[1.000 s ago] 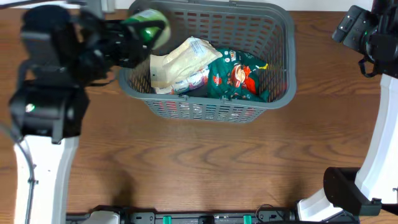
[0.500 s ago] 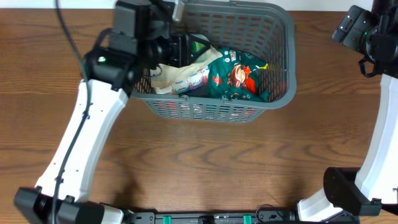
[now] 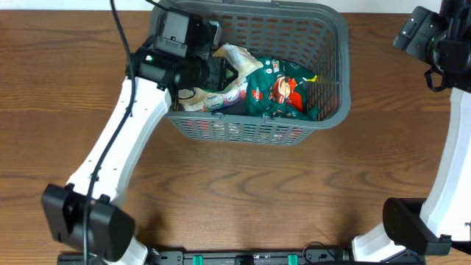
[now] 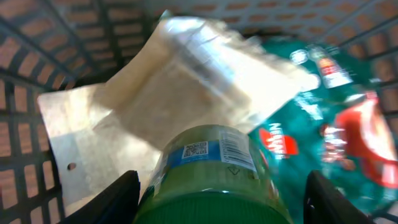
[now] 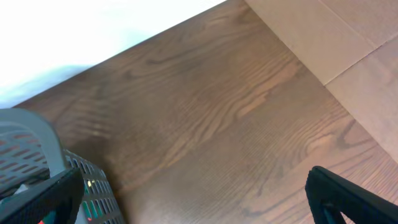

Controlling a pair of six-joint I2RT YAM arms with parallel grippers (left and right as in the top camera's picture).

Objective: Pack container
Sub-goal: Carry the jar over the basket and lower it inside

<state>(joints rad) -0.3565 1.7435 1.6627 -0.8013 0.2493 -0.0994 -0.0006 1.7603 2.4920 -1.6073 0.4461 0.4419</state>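
Left gripper (image 4: 221, 202) pinching green bottle (image 4: 208, 155), long axis along fingers (image 4: 118, 196), pointing down. Container (image 3: 243, 131) walls around gripper; pale pouch (image 4: 149, 106) just beneath bottle, green bag (image 4: 336, 124) to right. Right gripper (image 5: 193, 199) spread, well apart from container.

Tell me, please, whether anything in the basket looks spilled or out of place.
Nothing stands out: the pale pouch and green snack bag lie inside the container, nothing spilled, and the left pincer holds a green jar above them.

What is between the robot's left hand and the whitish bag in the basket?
A green jar with a green lid. In the left wrist view the left hand grips it, and the whitish bag lies behind it in the basket.
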